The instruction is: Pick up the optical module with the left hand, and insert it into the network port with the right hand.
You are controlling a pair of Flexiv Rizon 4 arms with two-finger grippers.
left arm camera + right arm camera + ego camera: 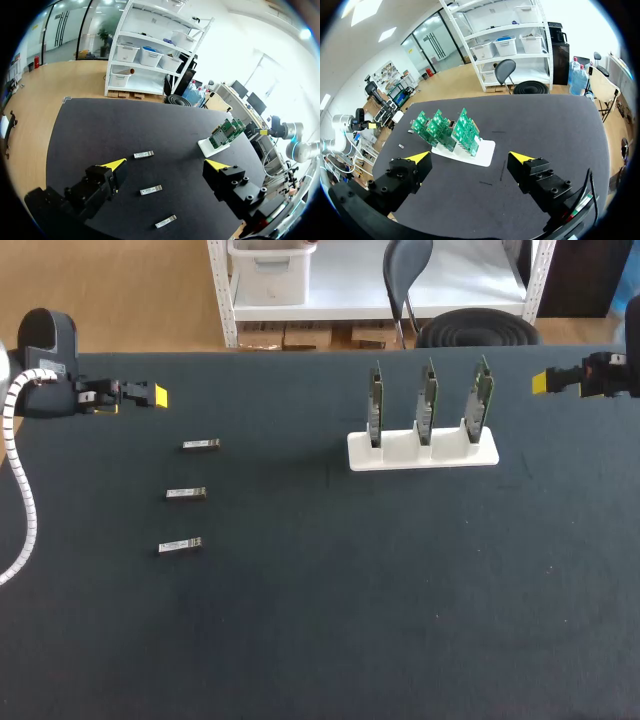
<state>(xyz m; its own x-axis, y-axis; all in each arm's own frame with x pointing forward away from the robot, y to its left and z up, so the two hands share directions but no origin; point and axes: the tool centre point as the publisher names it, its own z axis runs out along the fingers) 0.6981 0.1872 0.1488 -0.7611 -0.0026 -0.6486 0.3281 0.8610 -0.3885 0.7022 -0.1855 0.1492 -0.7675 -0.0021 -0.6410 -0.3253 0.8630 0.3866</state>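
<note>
**Hazards**
- Desk (320,620): dark, flat cloth. The modules lie low on it, so I judge a descent that goes too deep would drive my fingertips into the surface.
- White stand (422,452) with three upright green boards (428,400): it sits loose on the desk, well right of centre. A skewed push at a port could tip or slide it. I cannot make out the ports themselves from here.
- Optical modules, three in a column at the left: far (201,444), middle (186,494), near (180,545). They are small and slim. A poorly centred pinch could spin one away. A handover grip that covers the plug end would leave the right claw nothing to take.

**Pose**
- Left arm: at the desk's far left edge, raised. The left claw (166,165) is spread wide and holds nothing. The modules lie ahead of and below it, untouched.
- Right arm: at the far right edge, raised. The right claw (471,159) is also spread wide and empty. It looks across at the stand and is well apart from it.
</note>
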